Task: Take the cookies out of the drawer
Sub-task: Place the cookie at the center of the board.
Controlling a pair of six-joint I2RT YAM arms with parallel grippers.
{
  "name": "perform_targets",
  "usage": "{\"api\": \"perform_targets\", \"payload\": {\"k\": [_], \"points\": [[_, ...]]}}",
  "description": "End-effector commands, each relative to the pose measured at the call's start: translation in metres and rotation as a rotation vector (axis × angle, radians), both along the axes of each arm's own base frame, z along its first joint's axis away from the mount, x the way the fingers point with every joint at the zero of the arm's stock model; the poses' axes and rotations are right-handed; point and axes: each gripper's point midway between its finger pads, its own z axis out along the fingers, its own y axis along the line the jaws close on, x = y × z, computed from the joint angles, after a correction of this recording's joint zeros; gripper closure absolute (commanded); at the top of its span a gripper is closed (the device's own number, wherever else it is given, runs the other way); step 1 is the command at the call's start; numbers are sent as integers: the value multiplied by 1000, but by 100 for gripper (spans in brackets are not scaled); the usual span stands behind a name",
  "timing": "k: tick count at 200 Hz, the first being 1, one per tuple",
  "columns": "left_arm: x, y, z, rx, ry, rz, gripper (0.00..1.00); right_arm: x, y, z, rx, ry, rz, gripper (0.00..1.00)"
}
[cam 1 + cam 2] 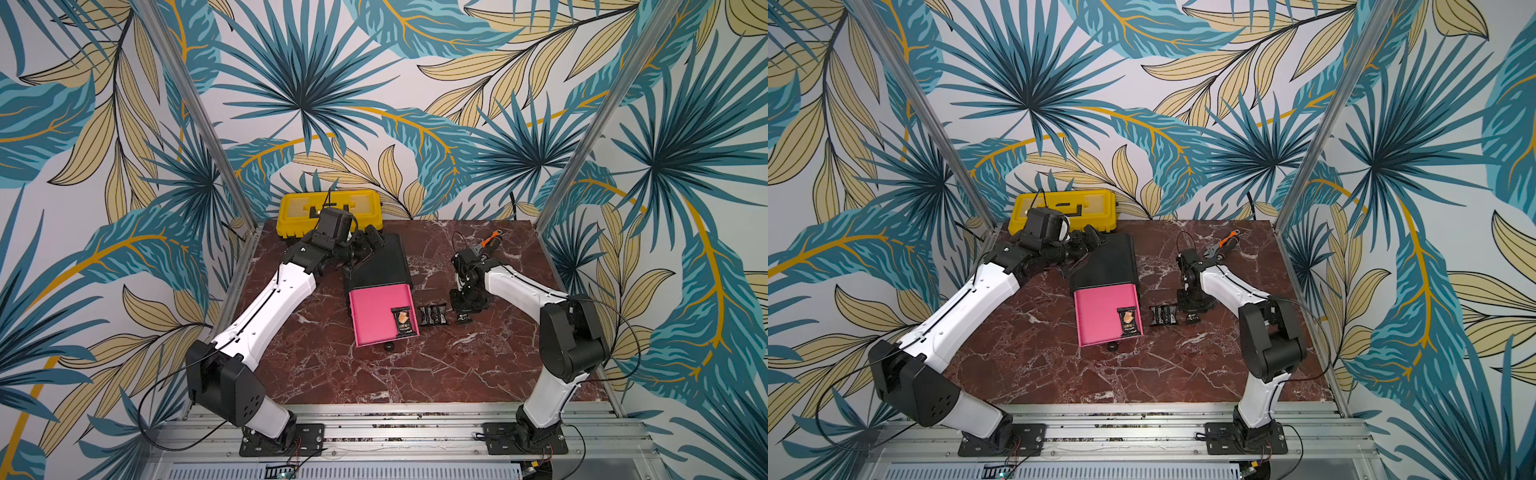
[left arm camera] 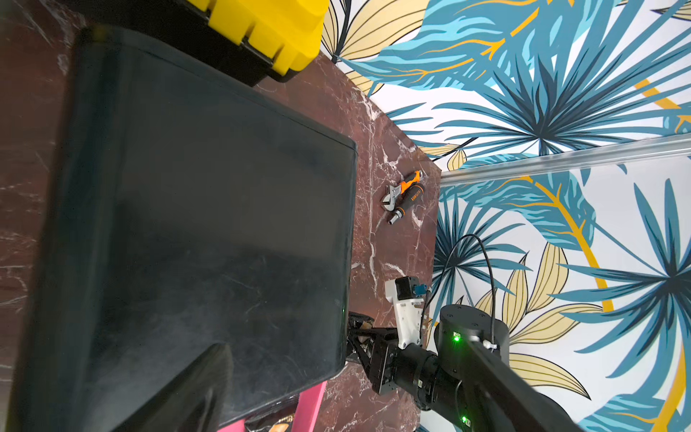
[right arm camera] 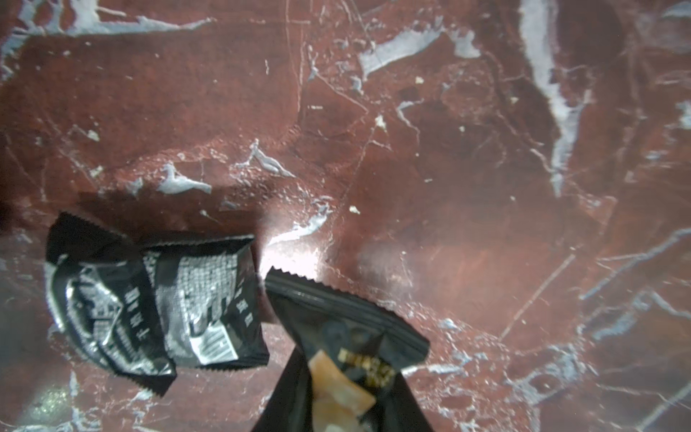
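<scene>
In both top views the pink drawer (image 1: 376,316) stands pulled out of the black cabinet (image 1: 384,262). One black cookie packet (image 1: 402,323) lies in the drawer's corner nearest the right arm. A pair of packets (image 1: 433,316) lies on the table (image 1: 478,374) just beside the drawer. The right pincer (image 1: 464,312) points down near them with a held packet (image 1: 464,318) at its tips. The left pincer (image 1: 368,245) hovers over the cabinet.

In the left wrist view the cabinet top (image 2: 209,209) fills about the left half of the frame and one finger (image 2: 202,381) lies over it. That pincer is wide open.

In the right wrist view the held packet (image 3: 347,351) sticks up from a narrow pinch, close beside the pair of packets (image 3: 157,303) and low over the table.

The step in hand looks like setting this packet down. Next the right pincer needs to lower, let go, then return for the packet in the drawer. That one sits tight against the drawer's wall, so the reach calls for care.
</scene>
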Motion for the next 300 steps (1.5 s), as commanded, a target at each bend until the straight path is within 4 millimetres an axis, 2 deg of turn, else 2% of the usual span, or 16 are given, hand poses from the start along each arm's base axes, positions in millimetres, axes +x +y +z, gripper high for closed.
{"api": "perform_targets", "payload": {"k": [1,32,53,89,105,130,160,181,204,234,251,275,300], "points": [[-1,9,1,13,-14,38,0,7,10,-6,61,1,-32,79],[5,6,6,-5,-32,43,0,7,11,-18,77,30,-97,78],[14,1,11,-31,-46,42,0,7,20,-22,124,42,-78,78],[19,0,13,-21,-46,39,0,6,22,-26,127,55,-57,74],[18,1,12,-21,-45,38,0,6,21,-26,125,54,-54,68],[13,5,11,-12,-39,39,0,7,21,-21,123,40,-49,49],[8,21,13,-1,-41,66,0,10,20,-8,123,5,-45,40],[3,41,14,-7,-42,96,0,14,17,13,114,-36,-57,37],[-5,58,12,14,-39,112,0,19,15,48,129,-102,-113,35],[-11,56,0,36,-9,69,0,20,45,110,291,-222,-154,31],[-12,52,-4,38,3,35,0,13,59,137,312,-283,-140,30],[-15,55,-13,48,25,5,0,-4,77,160,337,-330,-143,29],[-20,55,-16,45,57,-50,0,-27,110,174,379,-339,-125,28]]}}
